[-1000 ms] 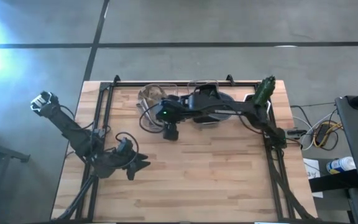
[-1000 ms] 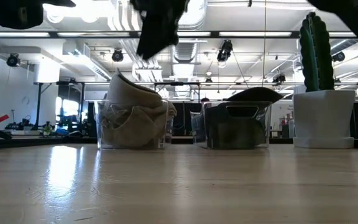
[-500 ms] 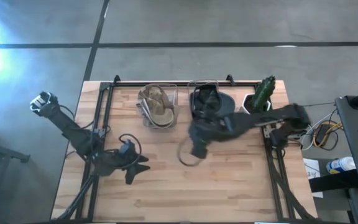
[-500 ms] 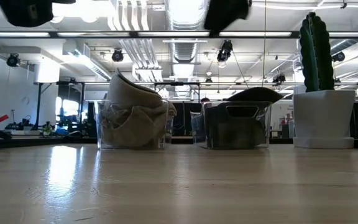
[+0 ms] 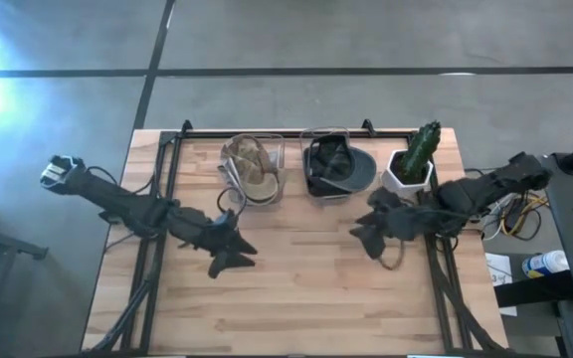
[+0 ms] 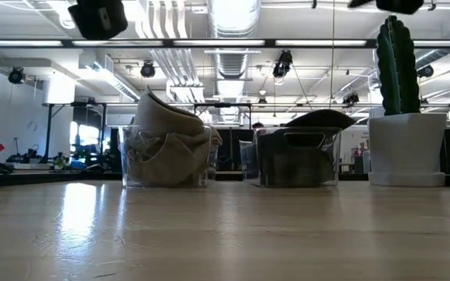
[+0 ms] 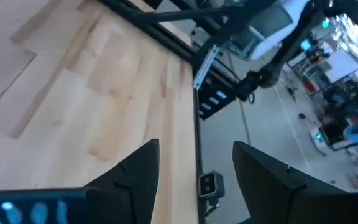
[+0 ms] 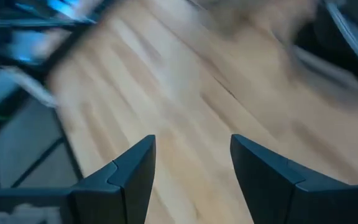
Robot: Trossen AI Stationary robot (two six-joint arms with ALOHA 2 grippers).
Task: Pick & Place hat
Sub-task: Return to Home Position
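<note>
A beige hat [image 5: 250, 167] lies crumpled in the left clear bin [image 5: 270, 144], and its brim stands above the rim in the low view [image 6: 162, 117]. A dark hat [image 5: 338, 167] fills the right clear bin [image 5: 307, 139] and bulges over its rim [image 6: 319, 119]. My left gripper [image 5: 233, 255] hovers open above the bare table, near-side of the beige hat's bin, with nothing between its fingers [image 7: 194, 168]. My right gripper [image 5: 366, 235] hovers open near-side of the dark hat's bin and is also empty [image 8: 191, 162].
A cactus in a white pot [image 5: 416, 159] stands at the far right corner, beside the dark hat's bin. A black frame [image 5: 167, 159] runs along the table's left, far and right edges. Bare wood [image 5: 296, 288] fills the table's near half.
My right gripper has swung from beside the beige hat's bin across the table toward its right edge and has pulled back. My left gripper has moved toward the table's middle. Both hats have stayed in their bins.
</note>
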